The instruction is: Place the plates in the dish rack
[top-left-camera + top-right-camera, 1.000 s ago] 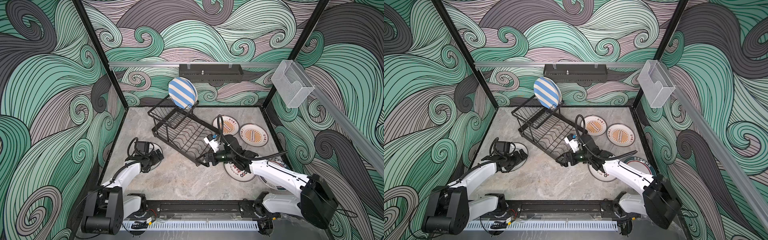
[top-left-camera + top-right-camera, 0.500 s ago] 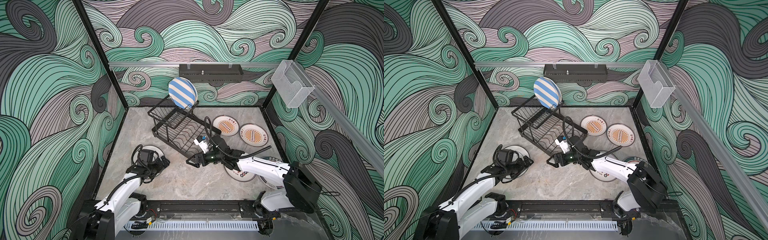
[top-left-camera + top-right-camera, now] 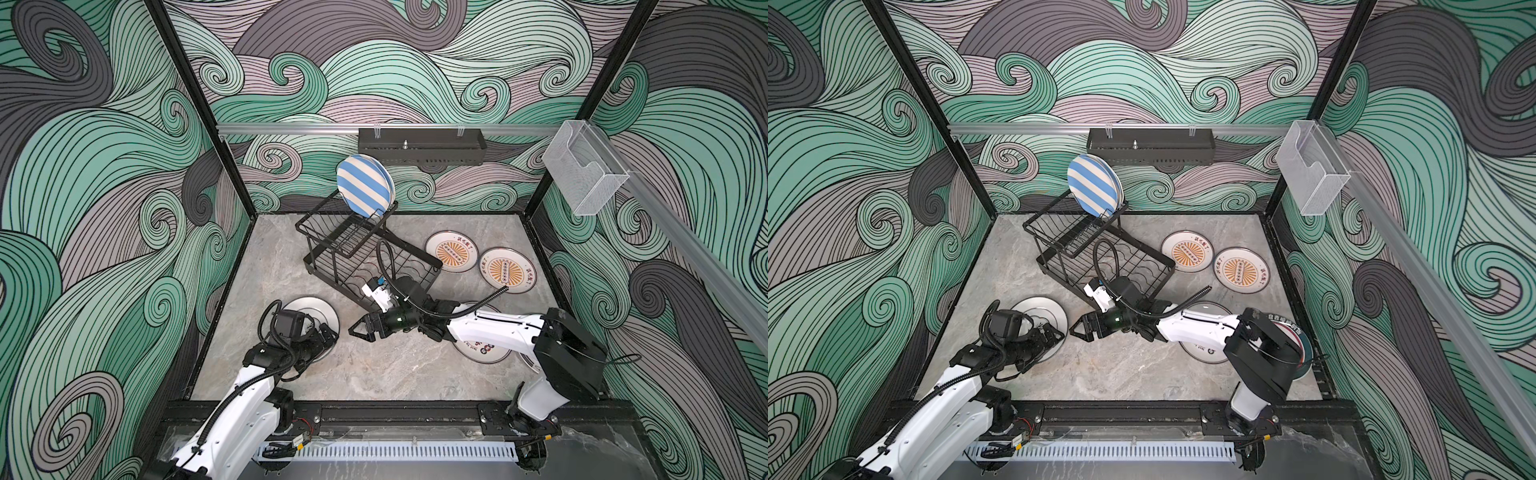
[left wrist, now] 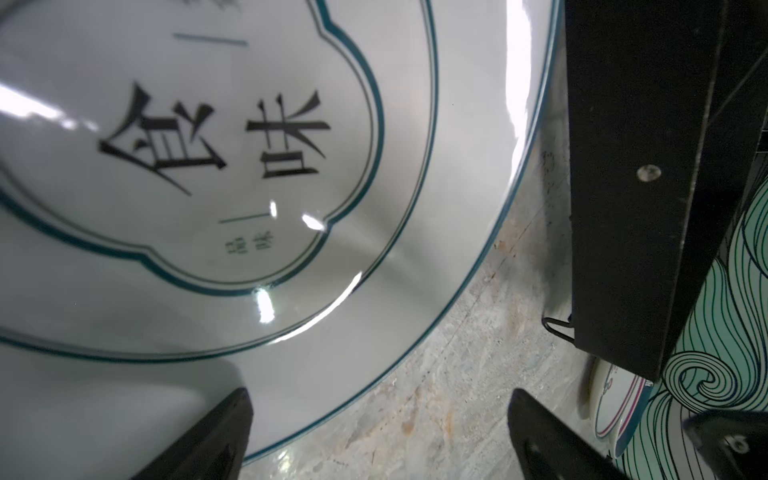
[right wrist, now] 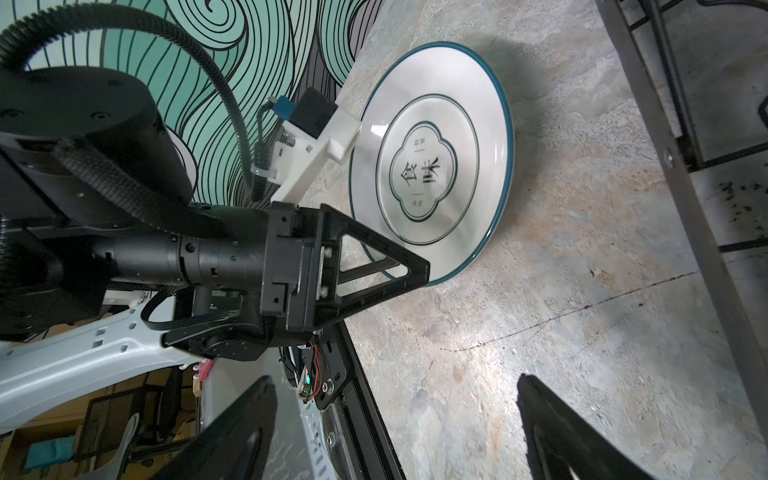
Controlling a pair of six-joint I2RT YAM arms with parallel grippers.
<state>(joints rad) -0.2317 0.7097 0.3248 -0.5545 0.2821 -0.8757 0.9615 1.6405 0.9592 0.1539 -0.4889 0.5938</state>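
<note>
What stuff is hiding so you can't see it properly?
In both top views the right arm covers most of the plate with red and black marks.
In a top view the arm's black joint hides most of the teal-edged plate.
In both top views the left gripper is too dark and small to tell whether it touches the white plate.
In the left wrist view a black post cuts off the small plate.

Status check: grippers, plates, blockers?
Left gripper open at teal-rimmed plate rim, no grip. Right gripper open, empty, near it. Striped plate standing in dish rack; sunburst plates flat on table. Black dish rack close beside the teal-rimmed plate, partly blocking the left wrist view.
</note>
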